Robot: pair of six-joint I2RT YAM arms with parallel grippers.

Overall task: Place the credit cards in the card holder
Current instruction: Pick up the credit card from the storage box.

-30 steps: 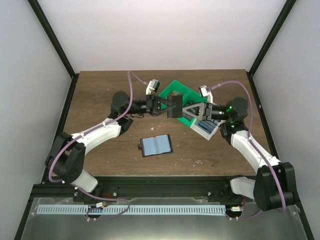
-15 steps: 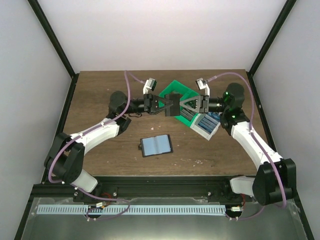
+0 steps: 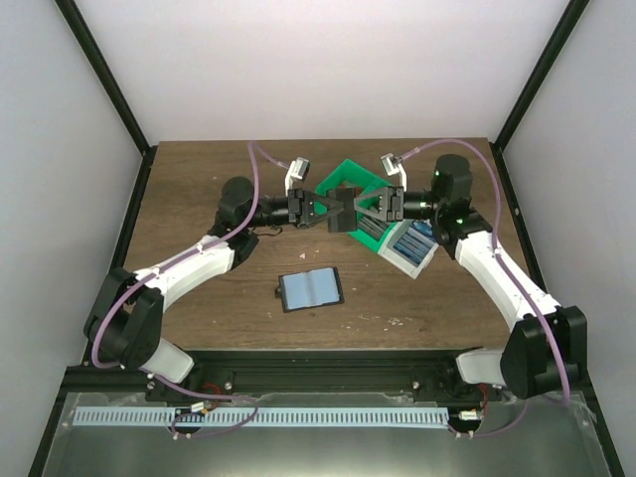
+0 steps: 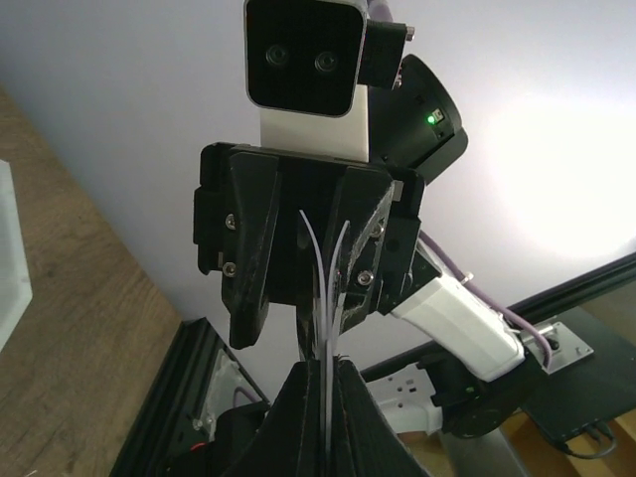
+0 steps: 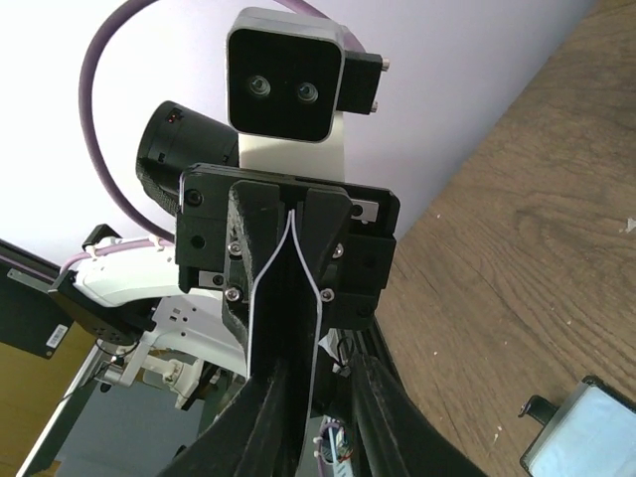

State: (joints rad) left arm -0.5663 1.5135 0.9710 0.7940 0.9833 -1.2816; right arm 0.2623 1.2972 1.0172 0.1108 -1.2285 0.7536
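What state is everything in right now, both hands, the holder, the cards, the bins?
left hand: shut on a thin two-layer piece.
right hand: around that piece's other end, grip unclear.
card holder: lying open on the table, lining up.
credit cards: up between the two hands.
green bin: open side up, under the hands.

Left arm (image 3: pixel 194 263) and right arm (image 3: pixel 502 283): white shells, black joints, looping purple cables (image 3: pixel 256 174). Left tool (image 3: pixel 331 211) and right tool (image 3: pixel 358 211) are black, with silver screws.
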